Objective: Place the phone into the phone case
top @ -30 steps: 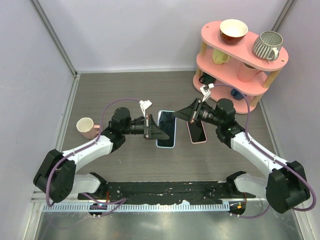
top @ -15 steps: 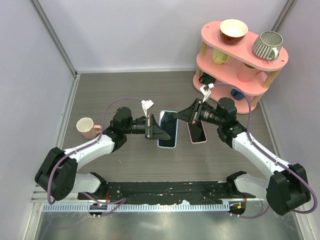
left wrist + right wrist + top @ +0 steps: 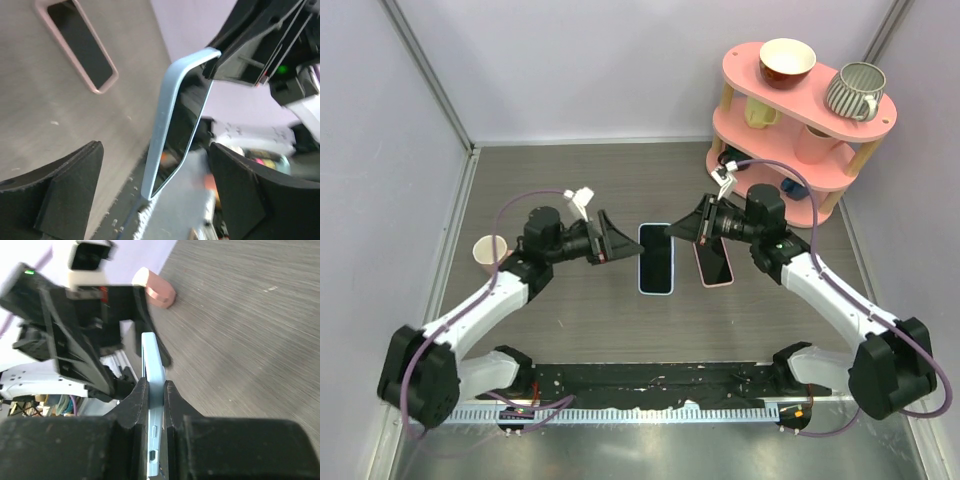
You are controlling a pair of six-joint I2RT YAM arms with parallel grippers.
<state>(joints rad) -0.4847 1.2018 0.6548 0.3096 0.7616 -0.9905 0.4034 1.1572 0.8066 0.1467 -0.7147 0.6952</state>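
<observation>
On the grey table the left gripper hangs with fingers spread wide, holding nothing, just left of the light blue phone. The right gripper pinches that phone's far edge — fingers narrow on it. The pink case lies just beside the phone, apart from it — so I judge insertion not yet done.

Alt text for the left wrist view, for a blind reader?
A light blue phone, nearly edge-on, is pinched at its far end by the right hand, between the open fingers of the left hand. A pink case lies flat on the table beyond.
</observation>
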